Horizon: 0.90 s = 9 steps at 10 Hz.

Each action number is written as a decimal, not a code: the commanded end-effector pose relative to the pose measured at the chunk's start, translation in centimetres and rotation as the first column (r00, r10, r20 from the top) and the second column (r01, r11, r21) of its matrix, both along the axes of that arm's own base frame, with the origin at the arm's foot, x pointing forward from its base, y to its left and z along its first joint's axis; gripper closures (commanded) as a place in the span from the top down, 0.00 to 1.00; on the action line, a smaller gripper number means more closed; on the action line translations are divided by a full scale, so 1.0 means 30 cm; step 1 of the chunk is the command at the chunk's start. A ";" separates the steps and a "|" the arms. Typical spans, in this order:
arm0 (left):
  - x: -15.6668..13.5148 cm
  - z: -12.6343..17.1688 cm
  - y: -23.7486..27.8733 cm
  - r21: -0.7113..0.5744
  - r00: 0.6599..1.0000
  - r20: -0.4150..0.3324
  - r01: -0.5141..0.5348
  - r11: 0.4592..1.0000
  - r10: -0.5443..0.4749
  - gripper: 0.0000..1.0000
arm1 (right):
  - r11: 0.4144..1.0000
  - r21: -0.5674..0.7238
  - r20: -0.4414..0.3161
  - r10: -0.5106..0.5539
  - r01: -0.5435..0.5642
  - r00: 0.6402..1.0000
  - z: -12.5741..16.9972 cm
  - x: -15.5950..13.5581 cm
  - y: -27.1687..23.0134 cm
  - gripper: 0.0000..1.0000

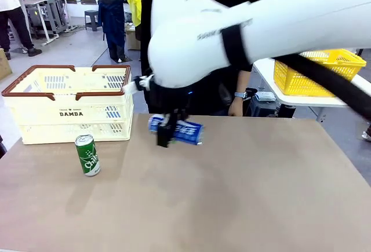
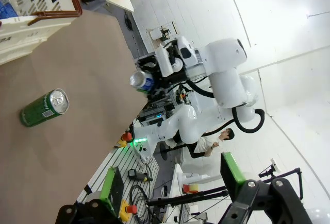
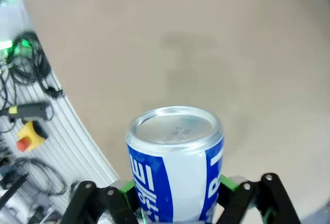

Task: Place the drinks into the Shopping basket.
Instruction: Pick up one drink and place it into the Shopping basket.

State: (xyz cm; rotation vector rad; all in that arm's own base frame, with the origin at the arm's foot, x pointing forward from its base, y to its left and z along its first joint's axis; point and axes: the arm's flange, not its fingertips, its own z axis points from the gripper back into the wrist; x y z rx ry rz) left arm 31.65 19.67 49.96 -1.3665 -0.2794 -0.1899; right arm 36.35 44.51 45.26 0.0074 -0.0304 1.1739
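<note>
Blue can (image 1: 184, 131), likely light, thin-walled, slick, just right of Shopping basket (image 1: 69, 113); right gripper (image 3: 175, 195) clamped across its body, gentle squeeze advised. Left gripper (image 2: 172, 180) fingers apart.

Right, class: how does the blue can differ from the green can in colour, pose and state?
The blue can is blue and white; the green can is green. The blue can lies sideways; the green can stands upright. The blue can is gripped in the right fingers above the table; the green can rests free on it. Both are slim, silver-topped and outside the basket.
</note>
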 end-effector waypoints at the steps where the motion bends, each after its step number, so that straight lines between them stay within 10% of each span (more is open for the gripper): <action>1: -0.006 0.009 0.000 -0.010 1.000 0.005 0.005 1.000 -0.005 1.00 | 0.916 0.093 0.088 0.383 -0.391 0.919 -0.110 0.006 -0.013 0.00; 4: -0.006 0.009 0.000 -0.010 1.000 0.005 0.005 1.000 -0.005 1.00 | 0.799 0.064 0.264 0.565 -0.598 0.782 -0.324 -0.005 -0.048 0.00; 9: -0.006 0.009 0.000 -0.010 1.000 0.005 0.005 1.000 -0.005 1.00 | 0.840 0.046 0.213 0.520 -0.540 0.827 -0.519 0.096 0.025 0.00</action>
